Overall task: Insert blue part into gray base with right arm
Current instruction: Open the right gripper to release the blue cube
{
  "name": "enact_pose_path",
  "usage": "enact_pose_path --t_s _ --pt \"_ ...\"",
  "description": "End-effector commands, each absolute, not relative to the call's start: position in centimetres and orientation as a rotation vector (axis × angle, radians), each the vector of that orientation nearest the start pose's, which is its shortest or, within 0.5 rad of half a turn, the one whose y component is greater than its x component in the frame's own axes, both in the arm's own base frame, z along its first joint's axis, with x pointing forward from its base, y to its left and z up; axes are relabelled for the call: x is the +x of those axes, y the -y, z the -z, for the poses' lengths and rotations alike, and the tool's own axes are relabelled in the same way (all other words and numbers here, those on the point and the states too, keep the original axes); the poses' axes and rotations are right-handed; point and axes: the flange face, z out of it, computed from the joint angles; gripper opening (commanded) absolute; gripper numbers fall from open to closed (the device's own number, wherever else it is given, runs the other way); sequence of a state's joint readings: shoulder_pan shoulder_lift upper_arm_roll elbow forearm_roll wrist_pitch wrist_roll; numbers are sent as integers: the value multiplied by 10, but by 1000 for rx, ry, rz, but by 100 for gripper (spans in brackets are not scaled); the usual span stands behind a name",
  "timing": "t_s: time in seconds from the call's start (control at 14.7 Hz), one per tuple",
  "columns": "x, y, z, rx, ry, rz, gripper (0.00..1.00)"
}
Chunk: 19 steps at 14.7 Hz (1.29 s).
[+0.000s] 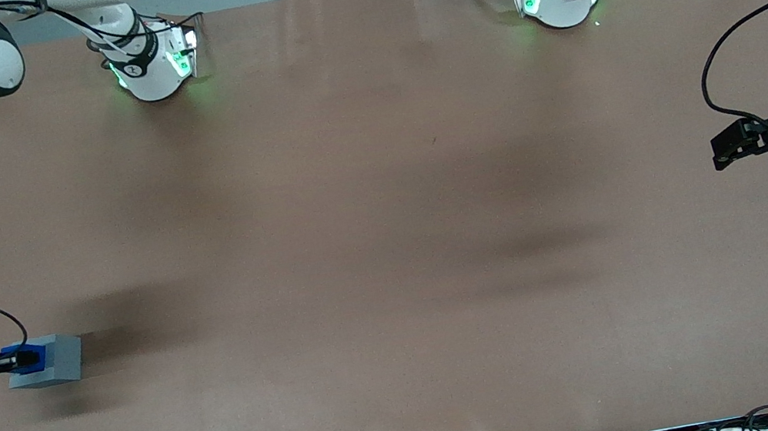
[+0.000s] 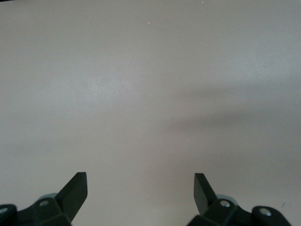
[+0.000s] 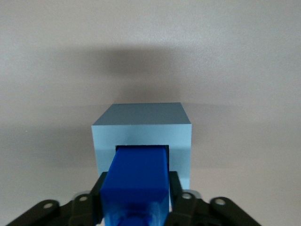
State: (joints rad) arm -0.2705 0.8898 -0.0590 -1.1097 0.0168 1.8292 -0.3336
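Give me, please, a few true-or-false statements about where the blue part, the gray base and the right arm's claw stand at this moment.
1. The claw is opening around the blue part. True.
2. The blue part lies on the table, apart from the gray base. False: it is held at the base's square recess, its front end at the opening.
3. The gray base sits toward the working arm's end of the table. True.
4. The gray base is lifted off the table. False: it rests on the brown surface.
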Motion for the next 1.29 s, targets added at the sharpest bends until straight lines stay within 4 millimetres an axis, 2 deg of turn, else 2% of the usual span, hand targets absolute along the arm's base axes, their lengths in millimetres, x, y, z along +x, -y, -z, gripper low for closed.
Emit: enact_pose_path --t_s 0.0,0.07,0.2,0.41,0.61,0.75,0.88,1.02,1.23 --pt "714 238 -248 -3103 30 -257 88" --pt "714 238 -250 -3103 27 -251 100" --pt "716 238 -256 -3113 26 -226 100" --pt "719 237 -276 -3122 29 -184 100" --pt "722 231 -309 -3135 34 -124 100" --pt "723 226 -349 -3140 35 -47 100" --pt "713 217 -387 -3133 12 -48 100" --pt "692 203 -421 -3120 -40 -87 100" --pt "644 168 -463 -3110 -109 -102 100"
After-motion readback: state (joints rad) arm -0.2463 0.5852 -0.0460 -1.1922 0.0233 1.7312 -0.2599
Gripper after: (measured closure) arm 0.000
